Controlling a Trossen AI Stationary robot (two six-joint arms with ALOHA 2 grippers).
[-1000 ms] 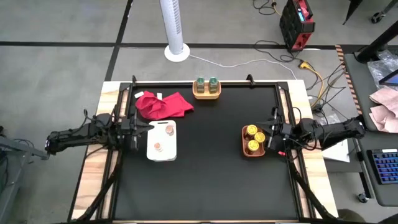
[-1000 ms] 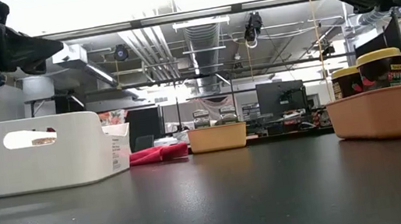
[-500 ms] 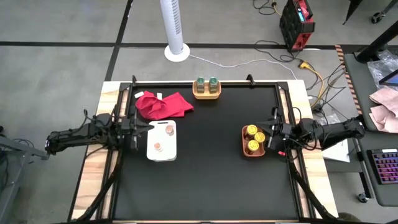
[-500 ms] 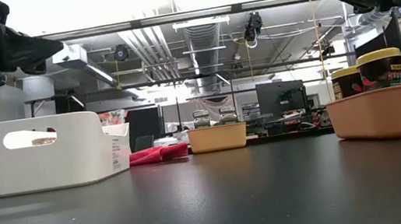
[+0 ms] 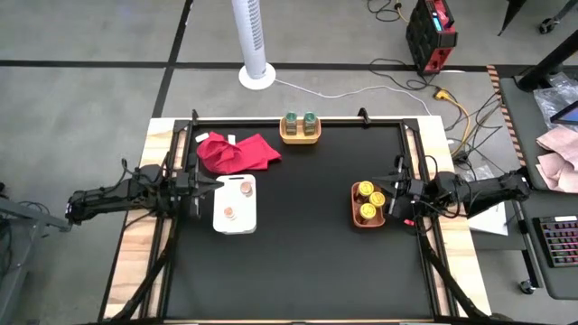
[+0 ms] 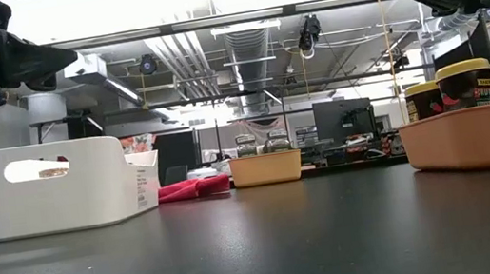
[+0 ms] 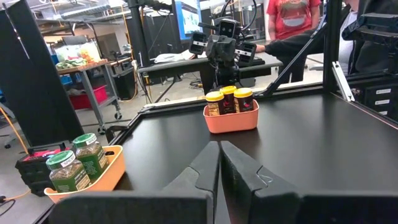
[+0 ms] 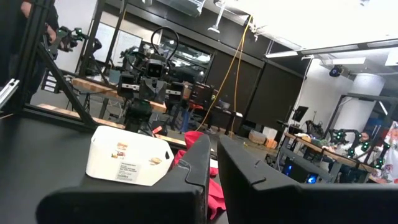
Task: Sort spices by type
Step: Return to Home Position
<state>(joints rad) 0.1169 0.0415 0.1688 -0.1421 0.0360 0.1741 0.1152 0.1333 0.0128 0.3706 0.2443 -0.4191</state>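
Observation:
Three yellow jars stand in the orange tray by the table's right edge. Two green-lidded jars stand in the yellow tray at the far edge. Two pinkish-brown jars sit in the white tray on the left. My left gripper hovers shut just left of the white tray, holding nothing. My right gripper hovers shut just right of the orange tray, also holding nothing. In the left wrist view the shut fingers point across the table at the yellow jars.
A red cloth lies crumpled at the far left, behind the white tray. The black tabletop stretches bare between the trays and toward the near edge. A person in a red shirt stands beyond the table's right side.

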